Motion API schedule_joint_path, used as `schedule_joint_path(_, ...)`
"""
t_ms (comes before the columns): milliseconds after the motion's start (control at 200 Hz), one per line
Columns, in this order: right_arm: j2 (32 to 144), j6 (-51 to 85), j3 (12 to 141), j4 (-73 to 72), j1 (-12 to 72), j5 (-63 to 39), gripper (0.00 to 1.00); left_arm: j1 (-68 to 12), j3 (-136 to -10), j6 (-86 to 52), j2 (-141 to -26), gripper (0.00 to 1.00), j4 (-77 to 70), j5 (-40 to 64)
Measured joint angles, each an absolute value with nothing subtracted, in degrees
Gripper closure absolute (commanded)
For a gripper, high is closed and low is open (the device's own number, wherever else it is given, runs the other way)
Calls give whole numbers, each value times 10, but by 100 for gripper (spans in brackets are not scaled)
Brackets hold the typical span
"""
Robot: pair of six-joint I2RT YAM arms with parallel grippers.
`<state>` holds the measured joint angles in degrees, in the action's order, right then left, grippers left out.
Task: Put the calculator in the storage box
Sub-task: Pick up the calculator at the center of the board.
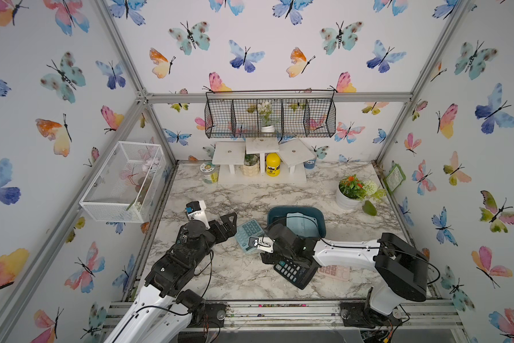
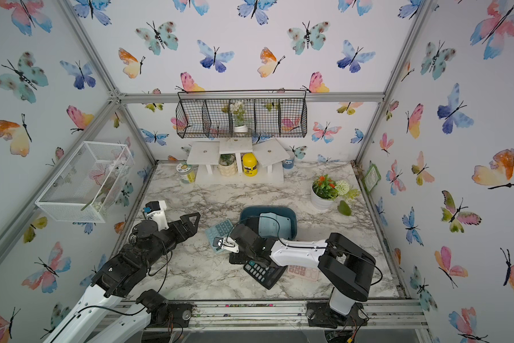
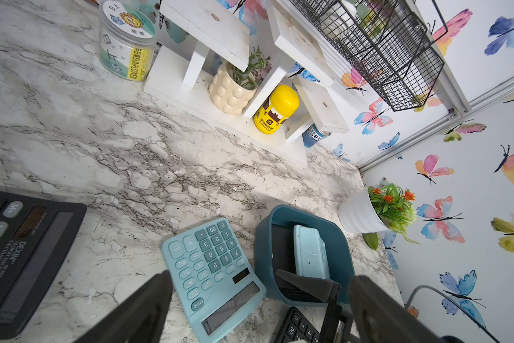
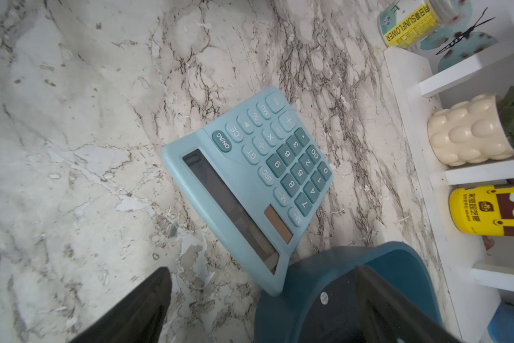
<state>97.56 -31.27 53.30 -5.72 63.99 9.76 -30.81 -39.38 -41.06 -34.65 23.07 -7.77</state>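
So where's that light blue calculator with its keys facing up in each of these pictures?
In a top view: the light blue calculator lies mid-table, beside the storage box.
In a top view: the calculator again mid-table, beside the box.
Left wrist: in the foreground, close beside the box.
Right wrist: mid-picture, display end nearest the box.
Shared landmark: the dark teal box.

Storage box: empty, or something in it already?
Not empty: a light-blue item, apparently a face-down calculator, lies inside the storage box.
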Motion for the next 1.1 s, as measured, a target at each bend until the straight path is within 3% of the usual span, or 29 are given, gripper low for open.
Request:
schedule_joint_path(260,1047,-372,580,-69,647,116,29,-308,-383,-411,-338,1,230,-78)
schedule_joint_path(440,1073,-393,580,-79,652,123,33,-308,-377,-411,-328,1,231,-79)
schedule_joint_path(736,1117,-404,606,-104,653,127,51,-308,-374,-414,-276,1,238,-113)
schedule_joint_path(911,1122,-410,610,-126,653,138,82,-308,-374,-416,-255,1,239,-128)
schedule_joint_path(1096,1116,-389,630,-140,656,145,97,-308,-375,-416,-255,1,241,-128)
